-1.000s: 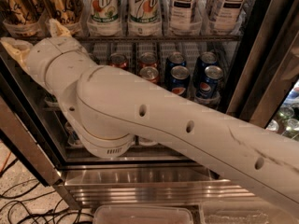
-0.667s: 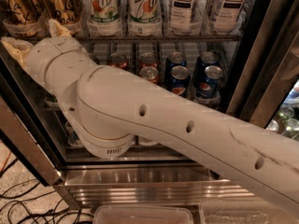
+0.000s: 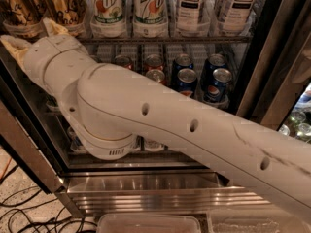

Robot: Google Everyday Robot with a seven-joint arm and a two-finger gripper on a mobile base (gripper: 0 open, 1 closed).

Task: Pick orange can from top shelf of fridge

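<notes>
Two tall amber orange cans [image 3: 63, 4] stand at the left end of the top shelf [image 3: 165, 40], a grey wire rack in the fridge [image 3: 146, 188]. To their right are two 7Up cans [image 3: 108, 6] and tea bottles [image 3: 192, 4]. My gripper [image 3: 32, 37] is at the upper left, just below and in front of the amber cans, at the shelf's front edge. Its two cream fingertips [image 3: 13, 44] are spread apart with nothing between them. My thick white arm crosses the view from the lower right and hides much of the lower racks.
The rack below holds short red cans [image 3: 154, 62] and blue Pepsi cans [image 3: 218, 80]. The dark door frame [image 3: 272, 81] stands at the right, with green bottles [image 3: 297, 127] beyond it. Cables [image 3: 19, 212] lie on the floor at lower left. Clear plastic bins [image 3: 146, 222] sit at the bottom.
</notes>
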